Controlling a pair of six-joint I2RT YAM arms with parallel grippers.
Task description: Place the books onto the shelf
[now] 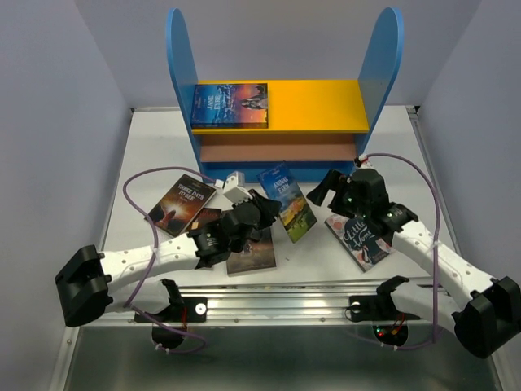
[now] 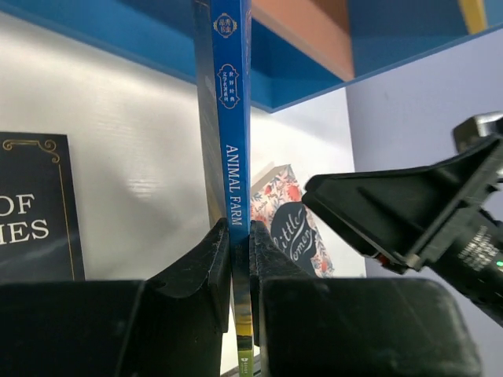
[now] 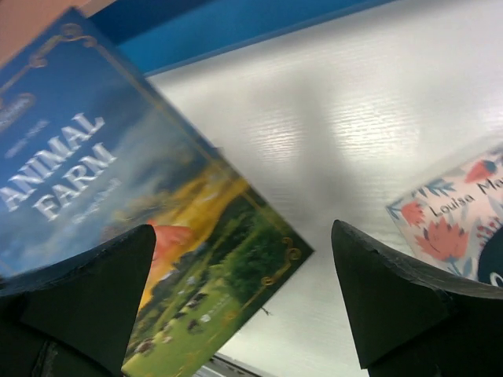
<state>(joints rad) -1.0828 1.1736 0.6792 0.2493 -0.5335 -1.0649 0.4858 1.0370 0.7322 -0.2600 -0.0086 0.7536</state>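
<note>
The Animal Farm book [image 1: 286, 204] stands on edge in the air just in front of the shelf [image 1: 181, 57], clamped near the middle of its spine by the left pincer [image 2: 240, 251]. The right pincer [image 1: 324, 189] hangs beside it, jaws wide apart, above the Little Women book [image 1: 364, 236] on the table [image 1: 155, 147]. Held by its spine, the thin book could swing, slip, or catch a board edge going in
</note>
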